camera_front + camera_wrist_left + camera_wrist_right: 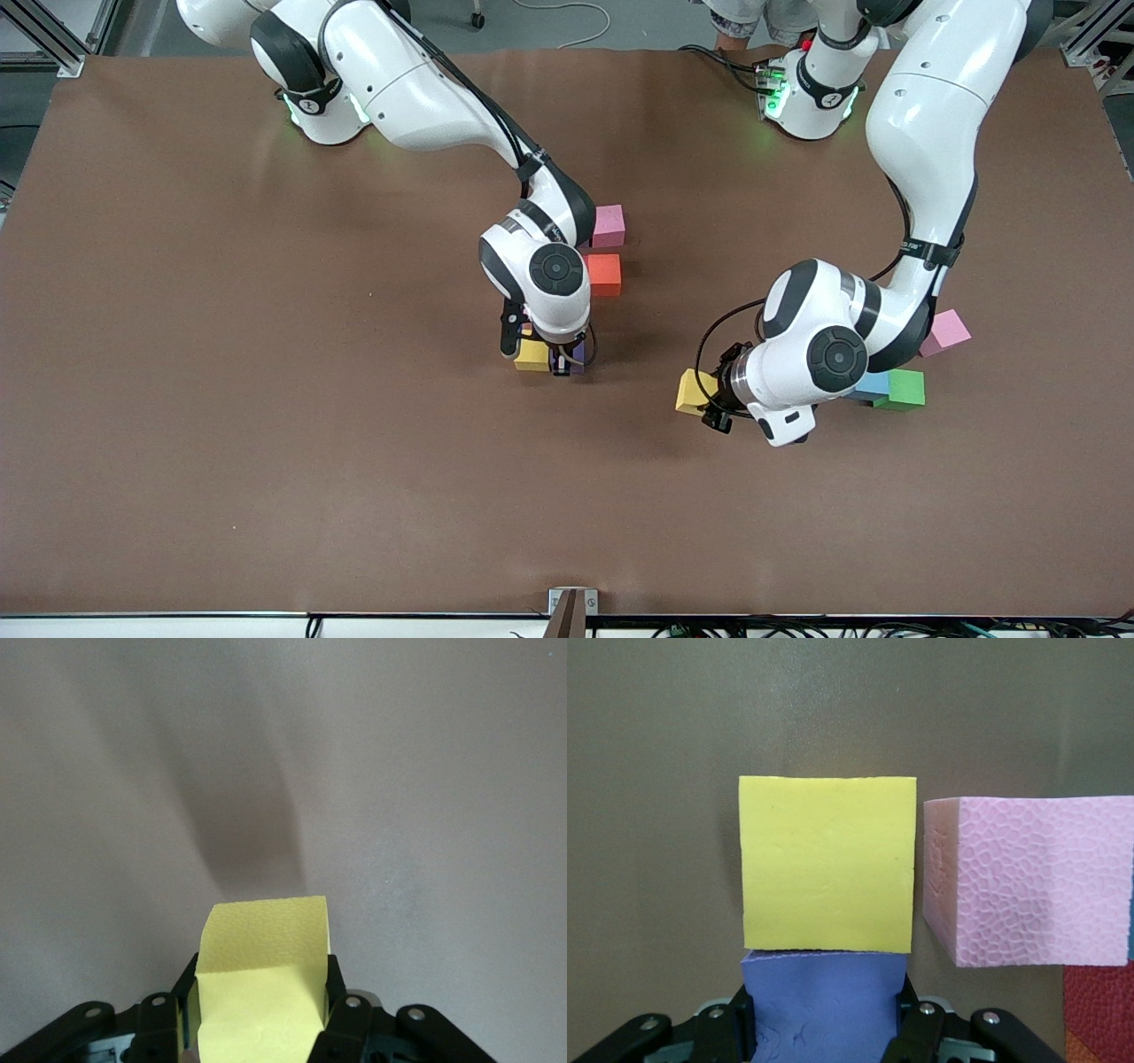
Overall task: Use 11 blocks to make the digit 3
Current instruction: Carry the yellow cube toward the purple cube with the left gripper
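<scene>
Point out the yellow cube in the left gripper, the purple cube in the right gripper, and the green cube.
yellow cube in the left gripper (264, 979), left wrist view, its top face.
purple cube in the right gripper (824, 997), right wrist view, its top face.
green cube (906, 388), front view, its top face.

Wide bare brown worktop (266, 443) lies open nearer the front camera and toward the right arm's end. Mid-worktop, the right arm's wrist crowds a cluster of blocks (607, 250); the left arm hangs over the blue and green cubes (895, 388).
</scene>
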Controlling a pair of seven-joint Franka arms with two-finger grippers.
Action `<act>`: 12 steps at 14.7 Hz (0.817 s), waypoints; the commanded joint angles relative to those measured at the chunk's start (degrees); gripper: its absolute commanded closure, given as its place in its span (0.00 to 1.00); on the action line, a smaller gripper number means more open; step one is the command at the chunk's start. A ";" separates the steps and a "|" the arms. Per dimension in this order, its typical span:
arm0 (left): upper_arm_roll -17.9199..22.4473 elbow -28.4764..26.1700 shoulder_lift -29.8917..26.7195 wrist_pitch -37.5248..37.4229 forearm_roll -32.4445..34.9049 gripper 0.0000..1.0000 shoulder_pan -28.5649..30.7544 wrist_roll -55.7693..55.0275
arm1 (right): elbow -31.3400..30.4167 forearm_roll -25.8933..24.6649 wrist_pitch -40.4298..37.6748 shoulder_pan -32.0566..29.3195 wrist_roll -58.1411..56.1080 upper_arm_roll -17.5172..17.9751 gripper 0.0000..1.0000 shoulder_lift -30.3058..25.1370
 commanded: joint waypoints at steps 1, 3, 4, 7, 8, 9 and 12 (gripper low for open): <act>0.41 0.61 -0.54 -1.33 0.25 0.75 -0.46 -0.97 | -1.29 -1.08 0.72 0.09 1.57 0.31 0.40 -0.91; 0.41 0.61 -0.28 -1.33 0.16 0.75 -0.46 -0.97 | -1.29 -1.17 0.29 0.27 1.57 0.31 0.00 -1.00; 0.32 0.61 -0.19 -1.33 0.07 0.75 -0.46 -1.15 | -1.29 -1.08 0.11 0.27 1.57 0.31 0.00 -1.00; 0.32 0.61 -0.45 -1.33 0.34 0.74 -0.46 -4.22 | -1.29 -1.08 -0.24 0.27 1.49 0.40 0.00 -1.44; 0.32 0.61 -0.46 -1.33 0.34 0.74 -0.46 -4.31 | -1.29 -1.08 -0.77 0.27 1.49 0.40 0.00 -1.61; 0.23 0.44 -0.46 -1.41 0.34 0.74 -0.46 -4.40 | -1.11 -0.99 -1.29 0.27 1.40 0.40 0.00 -1.70; 0.23 0.43 -0.37 -1.33 0.34 0.74 -1.77 -6.50 | 0.03 -0.90 -3.22 0.18 1.22 0.48 0.00 -1.97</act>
